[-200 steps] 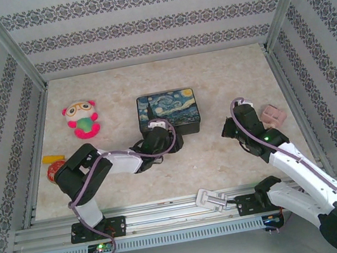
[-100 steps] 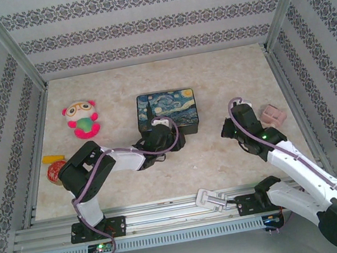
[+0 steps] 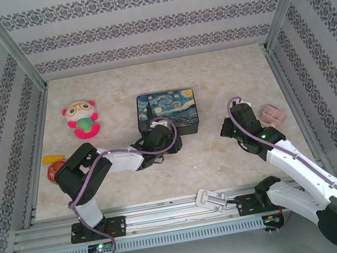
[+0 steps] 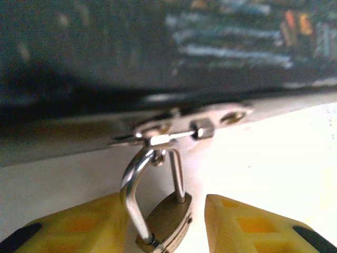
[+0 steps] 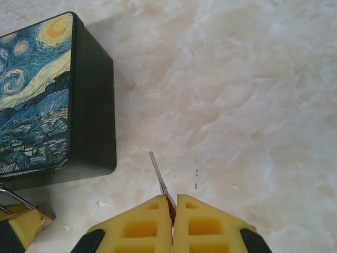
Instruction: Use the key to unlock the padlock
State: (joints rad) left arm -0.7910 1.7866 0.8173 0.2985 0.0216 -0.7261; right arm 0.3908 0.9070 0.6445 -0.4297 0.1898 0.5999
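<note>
Top external view: left arm (image 3: 119,160) folded low, elbow at lower left of frame, forearm running right across the table (image 3: 211,74). The left gripper (image 3: 164,133) is nosed up to the near wall of the tin box (image 3: 167,107) at centre. Right arm (image 3: 297,167) comes up from lower right and bends in toward centre. The right gripper (image 3: 228,128) is raised over the table, right of the box and apart from it.

Left wrist view: padlock (image 4: 169,219) hangs at bottom centre, shackle (image 4: 132,182) threaded through the box's hasp (image 4: 179,129). Yellow fingers (image 4: 79,226) sit either side of it, jaws apart, not clamped. The lower-left finger is right at the shackle; there's a gap between lock body and the lower-right finger.

Right wrist view: fingers pressed together at bottom centre, clamped on the key (image 5: 157,171), thin blade sticking out up-left over bare table. Box at upper left there, padlock corner at lower left edge.

Plush toy (image 3: 81,119) upper left, pink block (image 3: 272,114) at right.
</note>
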